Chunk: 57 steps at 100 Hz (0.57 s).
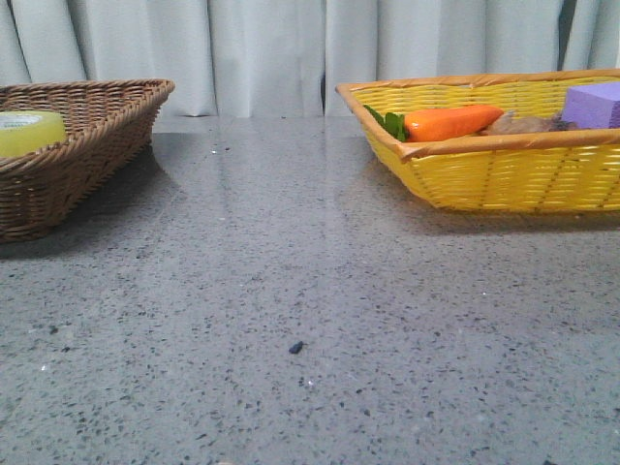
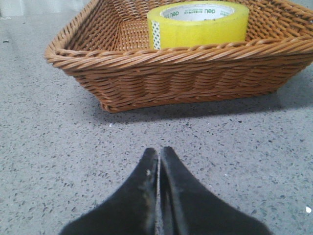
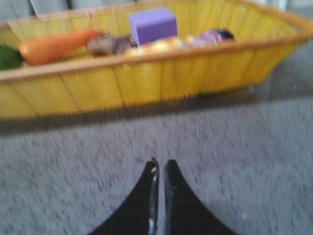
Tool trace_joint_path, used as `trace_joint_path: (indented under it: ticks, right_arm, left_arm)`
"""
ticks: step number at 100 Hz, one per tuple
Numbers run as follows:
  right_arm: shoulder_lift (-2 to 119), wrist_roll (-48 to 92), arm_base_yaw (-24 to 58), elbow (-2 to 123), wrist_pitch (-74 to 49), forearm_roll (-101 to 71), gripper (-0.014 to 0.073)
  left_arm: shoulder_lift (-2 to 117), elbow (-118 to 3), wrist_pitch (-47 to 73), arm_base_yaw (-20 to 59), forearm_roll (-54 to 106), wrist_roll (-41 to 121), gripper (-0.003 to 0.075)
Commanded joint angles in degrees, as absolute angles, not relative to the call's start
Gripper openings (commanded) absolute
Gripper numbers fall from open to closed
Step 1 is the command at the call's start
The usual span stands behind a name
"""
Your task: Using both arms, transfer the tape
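tape: wide roll of translucent yellow packing tape (image 2: 198, 24) with white inner core and green lettering, lying flat inside the brown woven wicker basket (image 2: 186, 73). Front view: same roll (image 1: 29, 132) at far left edge of frame, only its top part showing over the brown basket's rim (image 1: 87, 126).

left gripper: black two-finger left gripper (image 2: 159, 156) at bottom centre of the left wrist frame, fingers pressed together, nothing between them, only a thin seam. Over bare table, just in front of the brown basket, apart from it.

right gripper: black two-finger right gripper (image 3: 160, 166) at bottom centre of the right wrist frame, fingers nearly touching, narrow slit, empty. Frame blurred. In front of the yellow woven plastic basket (image 3: 161, 78), not touching it.

yellow basket contents: orange toy carrot (image 1: 450, 122) with green leaves on the left side, purple block (image 1: 593, 104) at the right edge, a brownish item between them, too unclear to identify.

table: grey speckled stone-look tabletop (image 1: 310, 320), small dark speck (image 1: 295, 347) lower centre of front view.

background: pale pleated curtain (image 1: 252, 48) across the top of front view.

arms in front view: neither visible.
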<state>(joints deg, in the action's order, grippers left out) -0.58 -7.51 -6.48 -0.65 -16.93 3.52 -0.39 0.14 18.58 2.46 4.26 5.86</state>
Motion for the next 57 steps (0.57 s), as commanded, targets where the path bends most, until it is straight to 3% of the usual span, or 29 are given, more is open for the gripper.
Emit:
trace_joint_path:
  ticks: [1,57]
  right_arm:
    - [-1.72,-7.58,-6.73,-1.77,-17.20,4.49,-0.0074]
    - [-1.72,-7.58,-6.73,-1.77,-17.95,4.49,-0.0074]
  left_arm:
    - [-2.05,0.71,14.84,2.41,4.46,5.22,-0.0021]
    - [-2.05,0.71,14.84,2.41,4.46,5.22,-0.0021]
